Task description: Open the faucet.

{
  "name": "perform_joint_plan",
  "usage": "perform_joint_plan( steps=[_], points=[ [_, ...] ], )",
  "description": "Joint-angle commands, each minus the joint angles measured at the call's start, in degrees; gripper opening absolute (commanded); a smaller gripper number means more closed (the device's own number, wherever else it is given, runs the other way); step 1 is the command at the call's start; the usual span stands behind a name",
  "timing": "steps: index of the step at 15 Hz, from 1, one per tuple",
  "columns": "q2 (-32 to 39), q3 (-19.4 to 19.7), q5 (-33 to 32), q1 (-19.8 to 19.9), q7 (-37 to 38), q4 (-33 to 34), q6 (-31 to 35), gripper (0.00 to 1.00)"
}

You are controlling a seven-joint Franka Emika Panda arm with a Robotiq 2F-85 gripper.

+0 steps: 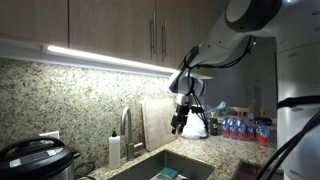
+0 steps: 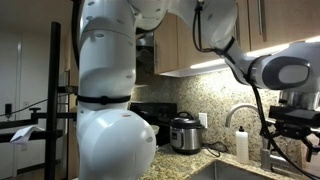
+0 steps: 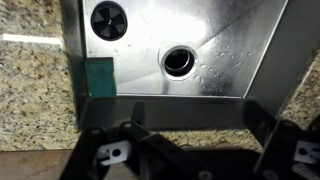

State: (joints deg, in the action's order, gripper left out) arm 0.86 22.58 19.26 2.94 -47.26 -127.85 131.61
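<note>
The faucet [image 1: 126, 124] is a slim grey tap with an arched spout, standing behind the sink against the granite backsplash. It also shows in an exterior view [image 2: 238, 109]. My gripper [image 1: 179, 124] hangs above the sink, a little to the side of the faucet and apart from it. It also shows in an exterior view [image 2: 293, 128]. In the wrist view the gripper [image 3: 195, 145] is open and empty, its fingers wide apart over the sink's near edge. The faucet is out of the wrist view.
A white soap bottle [image 1: 114, 150] stands beside the faucet. A rice cooker [image 1: 35, 160] sits further along the counter. A cutting board [image 1: 158, 122] leans on the backsplash. The steel sink [image 3: 230, 50] has a drain [image 3: 180, 60] and a green sponge [image 3: 100, 76]. Water bottles [image 1: 245, 128] stand beyond.
</note>
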Motion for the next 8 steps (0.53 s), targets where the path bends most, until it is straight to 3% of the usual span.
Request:
perform_joint_plan(
  steps=[1, 4, 5, 6, 7, 8],
  points=[
    [9.76, -6.36, 6.33, 4.15, -4.33, 5.5, 7.19, 1.0],
    [14.3, -13.3, 13.59, 7.65, -8.26, 5.19, 18.51, 1.0],
    [15.43, -15.75, 16.07, 9.16, -10.19, 5.23, 21.23, 0.75],
    [15.69, -18.4, 19.36, 10.98, -12.86, 4.63, 23.49, 0.73],
    [16.58, -17.76, 23.3, 9.76, -16.2, 4.79, 25.08, 0.67],
    [16.44, -19.93, 27.31, 11.54, -19.88, 4.53, 26.09, 0.59]
  ],
)
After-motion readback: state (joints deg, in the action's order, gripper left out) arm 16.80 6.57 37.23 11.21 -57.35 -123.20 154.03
